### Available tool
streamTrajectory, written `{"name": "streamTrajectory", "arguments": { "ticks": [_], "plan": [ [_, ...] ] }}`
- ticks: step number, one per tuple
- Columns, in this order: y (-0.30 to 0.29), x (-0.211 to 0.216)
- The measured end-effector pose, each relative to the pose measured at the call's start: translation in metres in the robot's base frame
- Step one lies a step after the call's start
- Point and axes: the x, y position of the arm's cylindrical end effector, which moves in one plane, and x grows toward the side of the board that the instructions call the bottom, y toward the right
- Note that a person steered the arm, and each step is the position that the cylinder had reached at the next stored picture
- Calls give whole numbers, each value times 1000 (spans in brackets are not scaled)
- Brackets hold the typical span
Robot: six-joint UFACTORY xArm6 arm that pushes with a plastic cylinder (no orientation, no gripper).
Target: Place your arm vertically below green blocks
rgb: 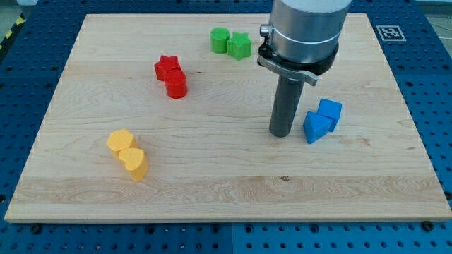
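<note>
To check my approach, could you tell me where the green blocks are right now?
The green blocks sit touching near the board's top edge, just left of the arm, up and left of my tip.

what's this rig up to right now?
An xArm6 with a plain rod is meant to park below the green blocks. At this moment my tip rests on the wooden board, just to the view's left of the two blue blocks, not touching them as far as I can tell. The green cylinder and green star sit side by side near the view's top, up and left of the tip. Red and yellow pairs lie further left, untouched.
</note>
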Motion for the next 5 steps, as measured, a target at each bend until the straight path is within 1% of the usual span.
{"name": "streamTrajectory", "arguments": {
  "ticks": [5],
  "plan": [
    [-27,0]
  ]
}}
